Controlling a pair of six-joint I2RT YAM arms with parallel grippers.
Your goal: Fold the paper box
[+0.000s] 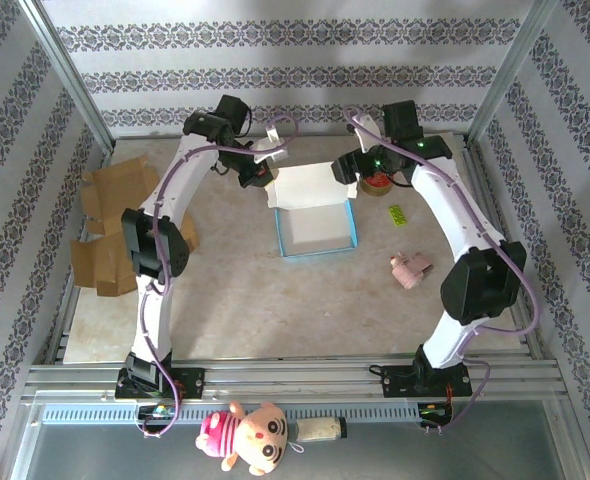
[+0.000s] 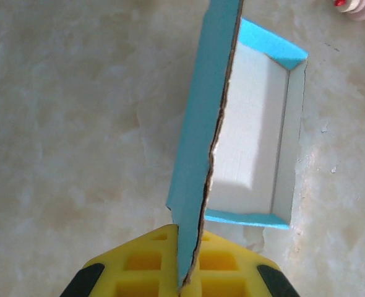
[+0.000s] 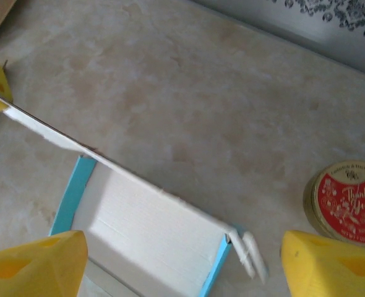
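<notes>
Nearest to us, in front of the arm bases, lies a pink-and-beige plush doll point(image 1: 247, 438). Farther in, on the beige marbled desk point(image 1: 225, 300), a small pink toy point(image 1: 410, 270) sits to the right, near the right arm's elbow. At the left edge a heap of flat brown cardboard pieces point(image 1: 110, 225) lies beneath the left arm.

The blue-and-white paper box point(image 1: 316, 230) rests open in the middle of the desk. It is a shallow tray, white inside and blue outside, and its tall back flap point(image 1: 310, 185) rises from the far wall.

The left fingers point(image 2: 142, 263) are pressed together on the edge of that flap, with the raw cardboard rim caught between the yellow pads. The right fingers point(image 3: 34, 263) stand wide apart above the box's far right corner and grasp nothing.

Just right of the box lies a small green slip point(image 1: 396, 213), and beyond it a round red-lidded tin point(image 3: 346, 201) stands beside the right wrist.
</notes>
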